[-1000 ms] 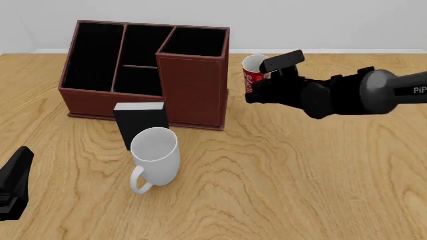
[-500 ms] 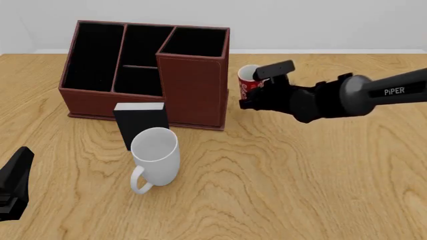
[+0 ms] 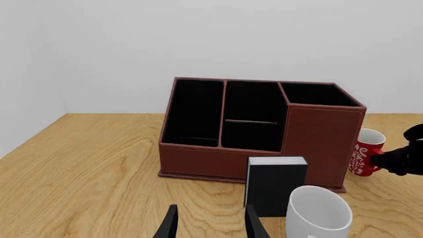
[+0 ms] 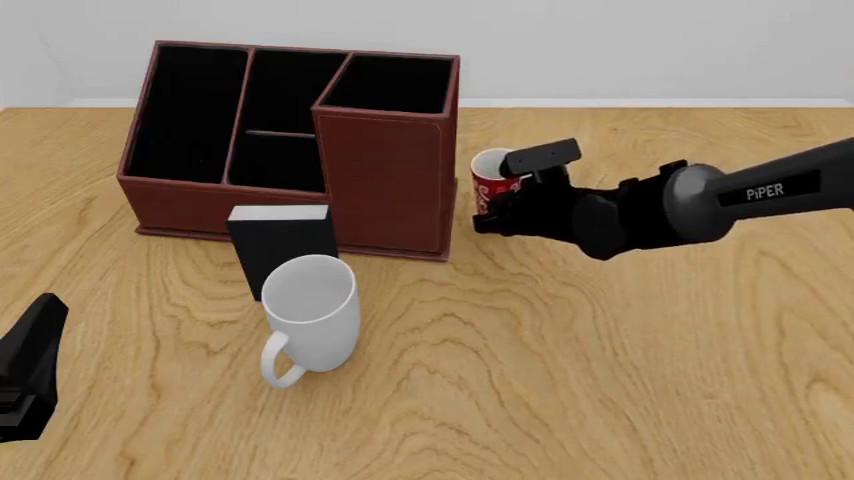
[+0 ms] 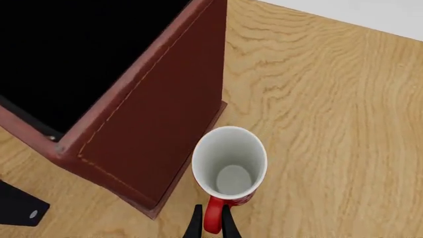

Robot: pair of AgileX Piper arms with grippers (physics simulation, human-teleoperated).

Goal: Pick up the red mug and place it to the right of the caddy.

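The red mug (image 4: pixel 490 176) stands upright just right of the caddy (image 4: pixel 384 178), beside its tall section. A narrow gap separates them. My right gripper (image 4: pixel 514 203) is shut on the mug's red handle (image 5: pixel 213 219), which sits between the two fingers (image 5: pixel 195 226). The mug's white inside (image 5: pixel 230 163) is empty. Whether its base touches the table I cannot tell. From the left wrist the red mug (image 3: pixel 365 153) shows beside the caddy (image 3: pixel 258 130). My left gripper (image 3: pixel 210 228) is open and empty, low at the near left (image 4: pixel 27 372).
A large white mug (image 4: pixel 310 312) stands in front of the caddy, handle toward me. A small black box (image 4: pixel 283 248) with a white top stands just behind it. Bare wooden table (image 4: pixel 641 340) stretches to the right and front.
My right gripper has carried the red mug down and to the left, closer to the caddy's right wall. The left arm has stayed still.
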